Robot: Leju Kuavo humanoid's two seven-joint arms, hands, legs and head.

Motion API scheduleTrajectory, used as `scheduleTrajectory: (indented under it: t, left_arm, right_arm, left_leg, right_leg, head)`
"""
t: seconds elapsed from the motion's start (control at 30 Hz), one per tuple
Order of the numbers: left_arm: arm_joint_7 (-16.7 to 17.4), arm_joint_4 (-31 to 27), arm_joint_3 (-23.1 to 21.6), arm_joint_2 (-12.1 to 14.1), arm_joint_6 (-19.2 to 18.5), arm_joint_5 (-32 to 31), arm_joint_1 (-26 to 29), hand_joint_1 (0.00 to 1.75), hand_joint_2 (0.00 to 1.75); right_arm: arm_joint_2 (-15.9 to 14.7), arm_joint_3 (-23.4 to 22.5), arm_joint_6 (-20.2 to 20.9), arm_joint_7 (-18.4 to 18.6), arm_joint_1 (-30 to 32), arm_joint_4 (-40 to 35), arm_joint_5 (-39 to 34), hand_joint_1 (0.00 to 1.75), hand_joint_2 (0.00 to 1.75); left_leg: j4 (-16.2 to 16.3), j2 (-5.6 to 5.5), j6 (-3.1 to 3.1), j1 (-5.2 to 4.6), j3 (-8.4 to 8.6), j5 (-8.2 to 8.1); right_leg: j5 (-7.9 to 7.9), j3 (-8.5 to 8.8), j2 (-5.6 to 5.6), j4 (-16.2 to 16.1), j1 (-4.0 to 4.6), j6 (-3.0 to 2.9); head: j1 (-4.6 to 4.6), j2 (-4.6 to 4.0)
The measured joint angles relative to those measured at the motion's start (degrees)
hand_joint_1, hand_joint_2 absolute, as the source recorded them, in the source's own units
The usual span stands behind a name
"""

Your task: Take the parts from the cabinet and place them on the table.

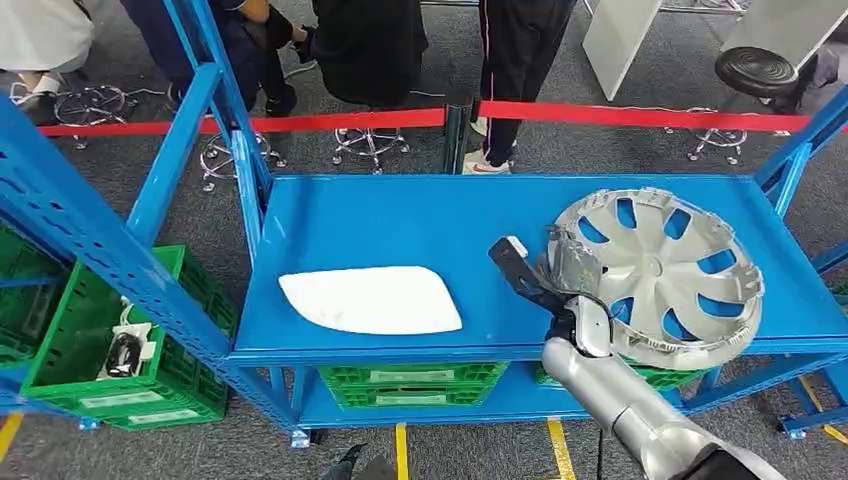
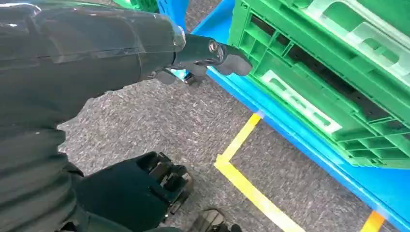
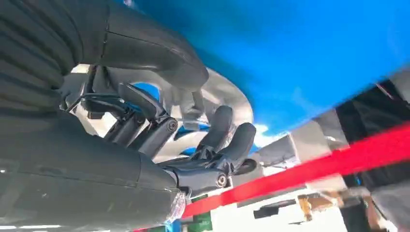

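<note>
Right robot hand grips the silver hubcap on the blue table; left robot hand empty, fingers open.

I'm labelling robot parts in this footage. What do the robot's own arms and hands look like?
The right arm is a smooth silver tube that narrows to a pale wrist. The right hand has slim black fingers and, seen from the wrist, a grey ribbed cover and thick grey thumb. The left hand shows dark grey jointed fingers with a small metal pivot.

I can read no text anywhere; the pale labels on the green crates under my blue table are too small and blurred to make out
</note>
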Motion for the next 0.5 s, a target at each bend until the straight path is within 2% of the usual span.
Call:
scheduleTrajectory:
  t: [0.1, 0.23, 0.33, 0.37, 0.5]
  left_arm:
    - [-1.49, 0.0, 0.07, 0.09, -0.53, 3.9, 0.38, 0.0, 1.75]
    - [-3.78, 0.0, 0.26, 0.31, -3.09, 9.36, 0.74, 0.0, 1.75]
    - [-6.79, 0.04, 0.7, 0.7, -4.18, 12.37, 1.15, 0.0, 1.75]
    - [-7.49, 0.09, 0.74, 0.83, -4.33, 12.85, 1.17, 0.0, 1.75]
    - [-8.39, 0.22, 0.77, 1.29, -4.48, 13.66, 1.2, 0.0, 1.75]
  right_arm:
    - [1.12, -3.39, -1.52, -12.96, 2.42, -1.69, -5.9, 1.75, 1.75]
    - [3.59, -7.43, -1.55, -21.64, 6.06, -5.03, -7.86, 1.75, 1.75]
    - [6.57, -10.2, -1.54, -30.08, 10.14, -9.17, -3.26, 1.75, 1.75]
    - [7.47, -11.12, -1.55, -31.39, 11.4, -10.63, -2.18, 1.75, 1.75]
    - [9.81, -13.87, -1.54, -31.09, 14.57, -15.98, -1.39, 1.75, 1.75]
  left_leg:
    - [0.0, 0.04, -0.01, 0.0, 0.0, -0.01]
    - [0.0, 0.06, -0.01, 0.01, 0.0, -0.01]
    - [0.0, 0.13, -0.02, 0.03, 0.0, -0.01]
    - [0.0, 0.15, -0.02, 0.04, 0.0, -0.01]
    - [-0.01, 0.23, -0.02, 0.04, 0.01, -0.01]
  right_leg:
    - [-0.04, 0.02, -0.01, 0.0, 0.0, -0.06]
    - [-0.1, 0.02, -0.07, 0.0, 0.04, -0.11]
    - [-0.14, 0.01, -0.09, 0.04, 0.08, -0.17]
    - [-0.14, 0.0, -0.08, 0.05, 0.09, -0.18]
    - [-0.16, -0.05, -0.06, 0.08, 0.09, -0.21]
  head:
    - [0.13, -0.02]
    - [0.09, 0.0]
    - [0.11, 0.0]
    - [0.09, 0.0]
    - [-0.07, 0.0]
